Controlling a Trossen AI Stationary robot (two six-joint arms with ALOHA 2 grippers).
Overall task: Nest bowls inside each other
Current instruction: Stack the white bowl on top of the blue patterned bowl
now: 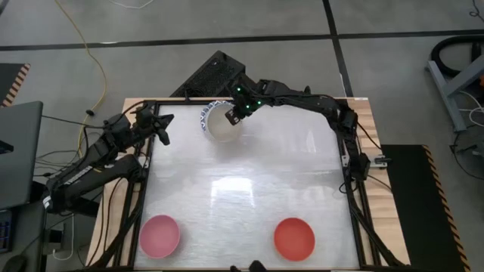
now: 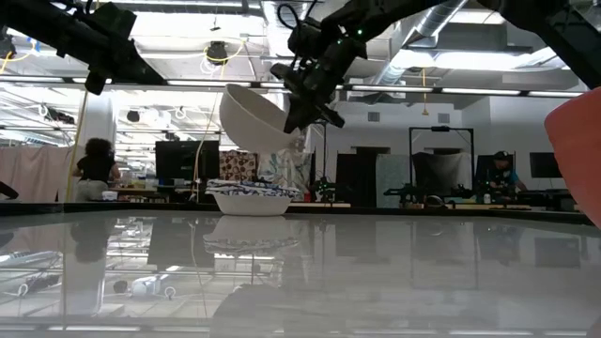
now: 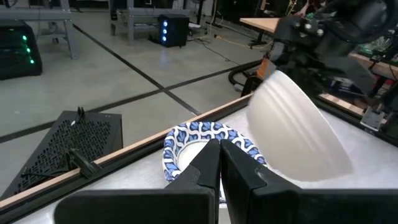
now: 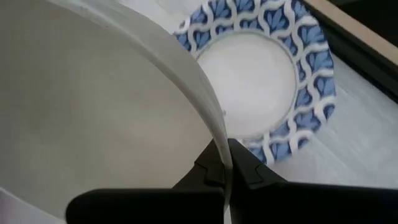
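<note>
A plain white bowl (image 2: pixel 254 117) hangs tilted in the air above the blue-patterned bowls (image 2: pixel 251 199), which stand nested on the table at its far side. My right gripper (image 4: pixel 225 152) is shut on the white bowl's rim. The high view shows the white bowl (image 1: pixel 223 126) just right of the patterned rim (image 1: pixel 207 113). My left gripper (image 3: pixel 219 167) waits shut and holding nothing at the table's far left (image 1: pixel 162 130), pointing toward the patterned bowls (image 3: pixel 205 144). A pink bowl (image 1: pixel 159 235) and a red bowl (image 1: pixel 294 238) rest on their bases near the front edge. My right gripper pinches the white bowl's rim (image 4: pixel 213 132) between its two fingers, one inside the bowl and one outside. The fingers slant down from the table's far right. The bowl is lifted clear and tilted, its mouth turned up toward the gripper and its base (image 2: pixel 246 139) lowest, over the patterned bowls.
A black perforated stand (image 1: pixel 208 75) lies on the floor just behind the table's far edge. The table has a dark frame rail (image 1: pixel 148 174) along its sides. The red bowl (image 2: pixel 577 155) looms at the right of the low view.
</note>
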